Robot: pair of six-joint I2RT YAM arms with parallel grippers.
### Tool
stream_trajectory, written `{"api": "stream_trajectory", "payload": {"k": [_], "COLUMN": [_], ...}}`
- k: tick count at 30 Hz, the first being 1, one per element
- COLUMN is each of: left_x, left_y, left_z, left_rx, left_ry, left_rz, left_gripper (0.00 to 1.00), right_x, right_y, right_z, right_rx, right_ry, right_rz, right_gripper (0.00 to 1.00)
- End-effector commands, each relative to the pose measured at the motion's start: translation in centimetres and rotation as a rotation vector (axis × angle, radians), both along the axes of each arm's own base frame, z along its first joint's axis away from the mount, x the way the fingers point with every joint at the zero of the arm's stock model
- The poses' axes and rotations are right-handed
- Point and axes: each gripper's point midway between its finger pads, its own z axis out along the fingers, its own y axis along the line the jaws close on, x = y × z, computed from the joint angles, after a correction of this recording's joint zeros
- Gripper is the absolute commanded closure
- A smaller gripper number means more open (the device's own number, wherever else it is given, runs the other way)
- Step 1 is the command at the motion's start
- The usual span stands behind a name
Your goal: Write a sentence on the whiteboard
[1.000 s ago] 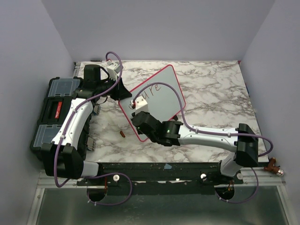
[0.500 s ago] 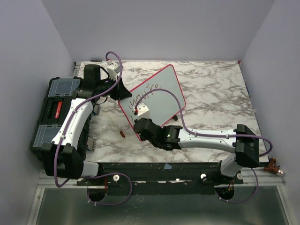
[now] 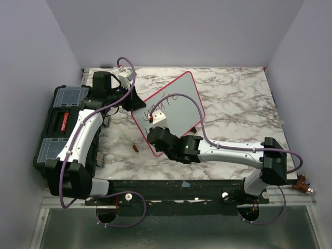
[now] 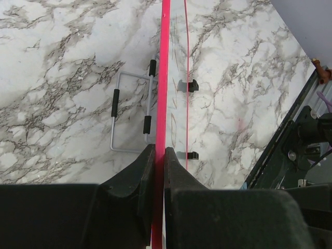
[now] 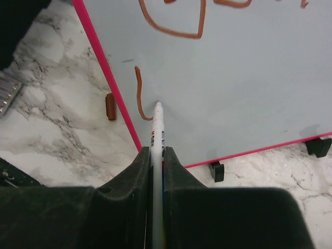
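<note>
The whiteboard (image 3: 182, 101), with its red-pink frame, stands tilted on the marble table. Brown handwriting runs along its upper part. My left gripper (image 4: 159, 150) is shut on the board's red edge (image 4: 164, 78) at the far left side (image 3: 136, 102). My right gripper (image 5: 156, 151) is shut on a white marker (image 5: 156, 132). The marker's tip touches the board (image 5: 233, 78) near its lower left corner, at the end of a short brown stroke (image 5: 138, 96). In the top view the right wrist (image 3: 158, 124) covers part of the writing.
A brown marker cap (image 3: 135, 148) lies on the table just left of the board's corner (image 5: 110, 106). A wire stand (image 4: 129, 119) and black clips (image 4: 187, 85) hold the board up. A black toolbox (image 3: 62, 124) sits at the table's left edge.
My right gripper with the marker dipped toward the near side of the board, then came back up a little. The left gripper and the board have stayed put.
</note>
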Motion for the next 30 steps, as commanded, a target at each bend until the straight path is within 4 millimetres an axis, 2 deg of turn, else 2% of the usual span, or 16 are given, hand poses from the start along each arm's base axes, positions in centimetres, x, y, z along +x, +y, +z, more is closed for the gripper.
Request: {"api": "stream_trajectory", "payload": {"k": [1, 5, 8, 21, 30], "left_x": [0.8, 0.8, 0.8, 0.7, 0.7], "left_y": [0.6, 0.6, 0.6, 0.6, 0.6], "left_z": [2.3, 2.4, 2.5, 2.6, 2.6], "left_rx": [0.022, 0.023, 0.023, 0.020, 0.020], "left_ry": [-0.138, -0.141, -0.143, -0.144, -0.146], "left_rz": [0.025, 0.026, 0.028, 0.029, 0.028], "left_gripper": [1.00, 1.00, 1.00, 1.00, 1.00], "right_x": [0.8, 0.6, 0.8, 1.7, 1.0], "right_y": [-0.3, -0.4, -0.8, -0.3, 0.6], "right_z": [3.8, 5.4, 5.5, 2.5, 0.5], "right_rx": [0.041, 0.099, 0.110, 0.061, 0.045], "right_ry": [-0.057, -0.066, -0.078, -0.080, -0.043], "right_rz": [-0.030, -0.021, -0.040, -0.091, -0.037], "right_gripper": [0.99, 0.99, 1.00, 0.99, 0.99]}}
